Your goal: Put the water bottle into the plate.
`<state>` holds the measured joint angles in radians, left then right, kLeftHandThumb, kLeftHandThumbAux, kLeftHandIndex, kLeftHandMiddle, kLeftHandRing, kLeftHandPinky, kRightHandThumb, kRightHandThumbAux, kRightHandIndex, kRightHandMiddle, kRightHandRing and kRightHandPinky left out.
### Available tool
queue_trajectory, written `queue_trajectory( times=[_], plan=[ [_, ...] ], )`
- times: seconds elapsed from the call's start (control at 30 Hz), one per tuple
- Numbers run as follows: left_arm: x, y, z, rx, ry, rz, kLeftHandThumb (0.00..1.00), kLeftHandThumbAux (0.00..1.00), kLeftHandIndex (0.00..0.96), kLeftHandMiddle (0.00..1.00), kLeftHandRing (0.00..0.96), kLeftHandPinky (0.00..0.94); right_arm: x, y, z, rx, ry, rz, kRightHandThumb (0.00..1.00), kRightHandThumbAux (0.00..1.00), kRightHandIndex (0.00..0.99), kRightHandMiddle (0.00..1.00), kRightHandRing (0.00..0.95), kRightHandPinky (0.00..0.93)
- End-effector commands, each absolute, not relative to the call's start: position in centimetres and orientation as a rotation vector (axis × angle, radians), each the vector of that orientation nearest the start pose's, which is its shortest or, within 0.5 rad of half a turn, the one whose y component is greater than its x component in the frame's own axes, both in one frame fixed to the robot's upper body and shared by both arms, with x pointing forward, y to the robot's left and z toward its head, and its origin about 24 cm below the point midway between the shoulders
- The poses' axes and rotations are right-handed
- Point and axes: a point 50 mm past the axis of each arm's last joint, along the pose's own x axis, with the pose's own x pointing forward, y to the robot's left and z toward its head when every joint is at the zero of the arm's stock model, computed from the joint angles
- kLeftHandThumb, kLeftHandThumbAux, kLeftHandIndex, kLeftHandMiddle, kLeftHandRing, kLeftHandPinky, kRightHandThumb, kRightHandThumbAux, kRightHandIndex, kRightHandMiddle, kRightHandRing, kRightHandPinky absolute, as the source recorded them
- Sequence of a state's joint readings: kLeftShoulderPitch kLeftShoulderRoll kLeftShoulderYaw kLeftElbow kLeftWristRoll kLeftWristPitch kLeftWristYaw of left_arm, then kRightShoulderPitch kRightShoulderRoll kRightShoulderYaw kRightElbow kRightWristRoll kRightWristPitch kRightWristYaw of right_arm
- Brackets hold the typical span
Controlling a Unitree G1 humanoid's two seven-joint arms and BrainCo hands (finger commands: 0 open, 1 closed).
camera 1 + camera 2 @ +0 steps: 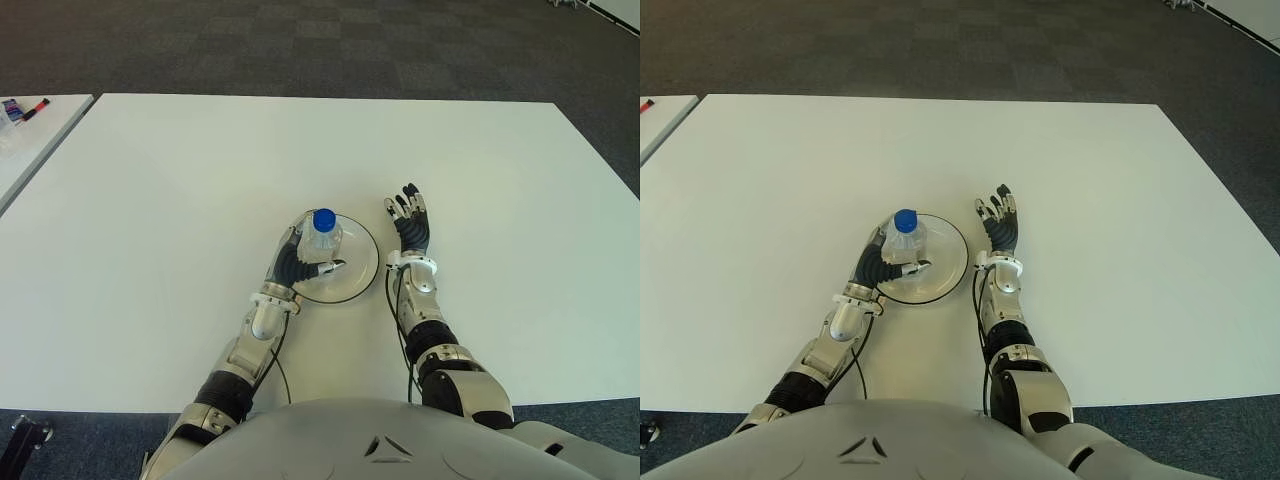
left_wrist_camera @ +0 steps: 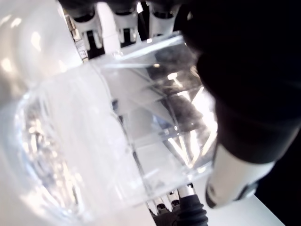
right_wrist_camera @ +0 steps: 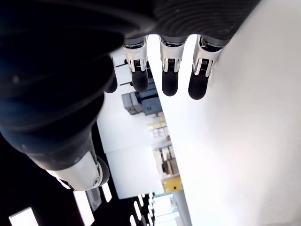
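We are setting the water bottle [image 1: 322, 236] upright in the plate [image 1: 362, 268].
Our left hand [image 1: 296, 264] is clamping it over the plate; we should be lowering straight, then releasing gently. Our right hand [image 1: 411, 226], fingers spread, is idling beside the plate.

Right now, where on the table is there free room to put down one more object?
The white table is bare left of the plate and along its far edge, and bare again right of the right robot hand, which lies open beside the plate. The middle is crowded: the left robot hand grips the water bottle, standing upright over the plate.
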<state>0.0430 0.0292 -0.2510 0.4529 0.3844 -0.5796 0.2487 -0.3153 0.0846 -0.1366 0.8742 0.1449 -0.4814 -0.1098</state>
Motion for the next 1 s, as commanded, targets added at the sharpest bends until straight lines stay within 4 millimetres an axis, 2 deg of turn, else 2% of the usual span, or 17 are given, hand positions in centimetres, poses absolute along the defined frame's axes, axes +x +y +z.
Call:
queue_trajectory(
  times=[0.03, 0.5, 1.0],
  plan=[
    [21.1, 9.9, -2.8, 0.341, -0.085, -0.190, 0.000, 0.853, 0.196, 0.189, 0.172, 0.187, 25.7, -11.9, -6.1, 0.279, 0.283, -0.209, 0.099, 0.778, 0.083, 0.088, 0.085, 0.144],
    [21.1, 10.2, -2.1, 0.346, -0.102, -0.155, 0.000, 0.793, 0.204, 0.193, 0.167, 0.166, 25.7, -11.8, -6.1, 0.274, 0.283, -0.212, 0.123, 0.762, 0.092, 0.093, 0.091, 0.151],
    [21.0, 10.1, -1.6, 0.329, -0.120, -0.151, 0.000, 0.802, 0.204, 0.188, 0.156, 0.157, 25.7, -11.8, -6.1, 0.275, 0.295, -0.221, 0.139, 0.773, 0.103, 0.102, 0.098, 0.157]
  ],
)
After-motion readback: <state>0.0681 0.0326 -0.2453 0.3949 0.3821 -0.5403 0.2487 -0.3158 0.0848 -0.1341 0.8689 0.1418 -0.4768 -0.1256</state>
